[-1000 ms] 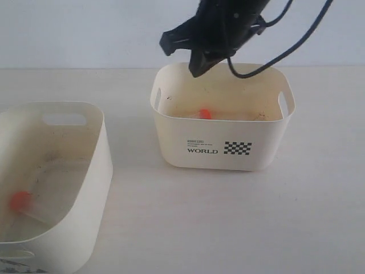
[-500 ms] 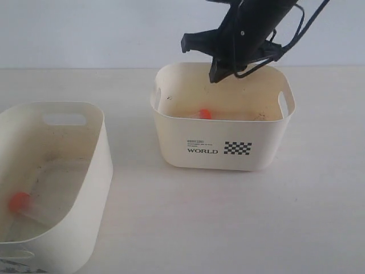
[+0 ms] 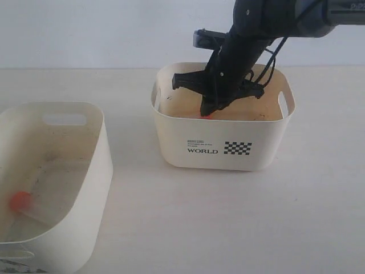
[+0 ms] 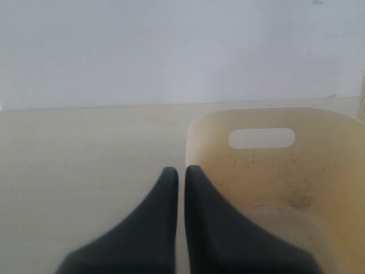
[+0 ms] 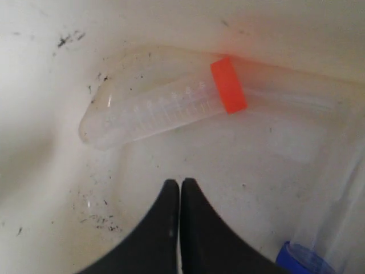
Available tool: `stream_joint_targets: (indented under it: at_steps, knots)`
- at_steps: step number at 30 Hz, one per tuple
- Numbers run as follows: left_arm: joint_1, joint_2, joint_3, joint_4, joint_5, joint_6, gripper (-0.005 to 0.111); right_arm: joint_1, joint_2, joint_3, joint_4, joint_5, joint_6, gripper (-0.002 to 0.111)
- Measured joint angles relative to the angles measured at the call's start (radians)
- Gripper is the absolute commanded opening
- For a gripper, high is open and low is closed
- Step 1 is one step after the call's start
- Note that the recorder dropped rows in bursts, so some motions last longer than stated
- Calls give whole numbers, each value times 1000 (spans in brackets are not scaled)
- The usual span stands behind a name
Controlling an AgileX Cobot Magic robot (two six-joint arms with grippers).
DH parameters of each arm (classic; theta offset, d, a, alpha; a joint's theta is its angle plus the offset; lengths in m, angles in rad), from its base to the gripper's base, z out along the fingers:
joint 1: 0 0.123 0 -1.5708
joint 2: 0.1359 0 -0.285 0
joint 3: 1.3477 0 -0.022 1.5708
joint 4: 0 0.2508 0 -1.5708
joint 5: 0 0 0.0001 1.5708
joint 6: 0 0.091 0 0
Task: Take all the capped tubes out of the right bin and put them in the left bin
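Right wrist view: we're holding our right gripper [image 5: 180,184] clenched & empty, just by an orange-capped tube [image 5: 165,108] lying in the right bin [image 5: 51,188]; left gripper [image 4: 178,170] clenched too.

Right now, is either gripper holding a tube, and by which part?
Nothing is held. Right gripper is shut and empty, clear of the orange-capped tube lying in the right bin. Left gripper is shut on nothing.

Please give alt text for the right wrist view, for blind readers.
A clear plastic tube with an orange-red cap lies on the cream bin's scuffed floor. The shut black right gripper points at it, not touching; a blue cap shows nearby.
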Motion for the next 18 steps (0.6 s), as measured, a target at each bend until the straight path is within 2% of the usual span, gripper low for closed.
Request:
stream_joint_targets:
  at_steps: [2, 3, 5, 6, 7, 8, 9, 10, 12, 16, 18]
  knots:
    - [0, 0, 0, 0, 0, 0, 4, 6, 24, 0, -2, 0, 4, 3]
    - [0, 0, 0, 0, 0, 0, 4, 7, 32, 0, -2, 0, 4, 11]
    - [0, 0, 0, 0, 0, 0, 4, 8, 46, 0, -14, -11, -7, 40]
    - [0, 0, 0, 0, 0, 0, 4, 8, 48, 0, -19, -15, -9, 59]
    - [0, 0, 0, 0, 0, 0, 4, 8, 48, 0, -21, -24, -11, 69]
    - [0, 0, 0, 0, 0, 0, 4, 8, 48, 0, -21, -26, -11, 68]
    - [0, 0, 0, 0, 0, 0, 4, 8, 48, 0, -20, -29, -6, 64]
    - [0, 0, 0, 0, 0, 0, 4, 8, 48, 0, -17, -31, -3, 54]
    - [0, 0, 0, 0, 0, 0, 4, 8, 48, 0, -16, -33, 6, 49]
    - [0, 0, 0, 0, 0, 0, 4, 8, 48, 0, -10, -59, 11, 59]
    - [0, 0, 0, 0, 0, 0, 4, 8, 48, 0, -10, -73, 11, 61]
